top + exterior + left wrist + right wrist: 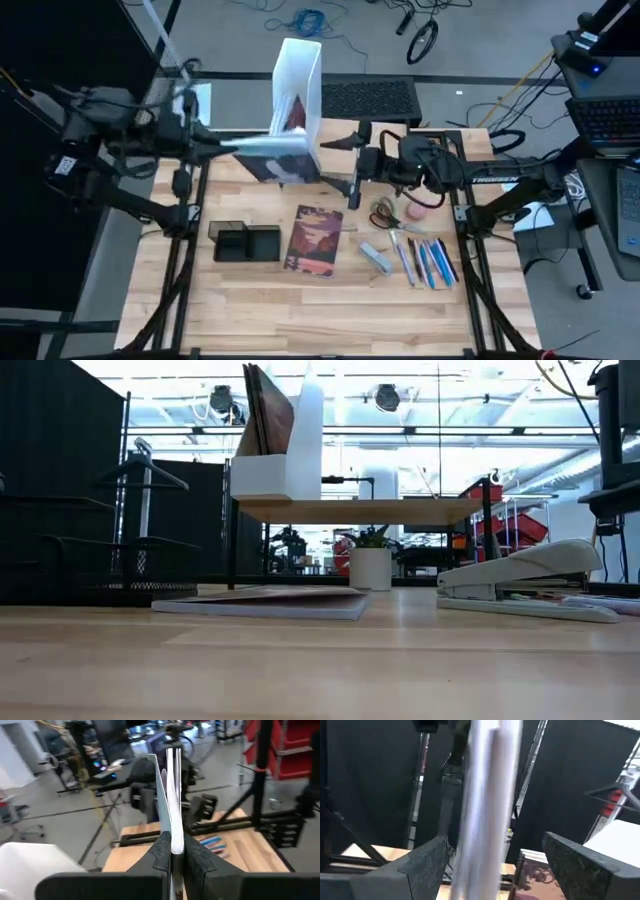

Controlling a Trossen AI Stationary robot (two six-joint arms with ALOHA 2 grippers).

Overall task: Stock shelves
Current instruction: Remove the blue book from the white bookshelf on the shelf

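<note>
My left gripper point(215, 148) point(172, 857) is shut on a thin grey-blue book point(275, 148), which it holds in the air in front of the white file box point(300, 85). The file box stands on the shelves' light-wood top point(380, 511) with dark books point(265, 410) in it. My right gripper point(350, 165) point(502, 870) is open at the book's other end. In the right wrist view its fingers stand wide on either side of the blurred book point(487, 795) and touch nothing. My left gripper pinches the thin book between its two fingers at the end point(172, 845) nearest the table's left edge. The fingers come in level from the table's left. The book runs away from them toward the right arm, lifted clear.
On the table in front of the shelves lie a black organizer tray point(245, 242), a reddish-covered book point(315, 240), a stapler point(377, 257), several pens point(425, 260), a pink tape roll point(417, 212) and a pair of scissors. A keyboard point(365, 98) lies behind the table.
</note>
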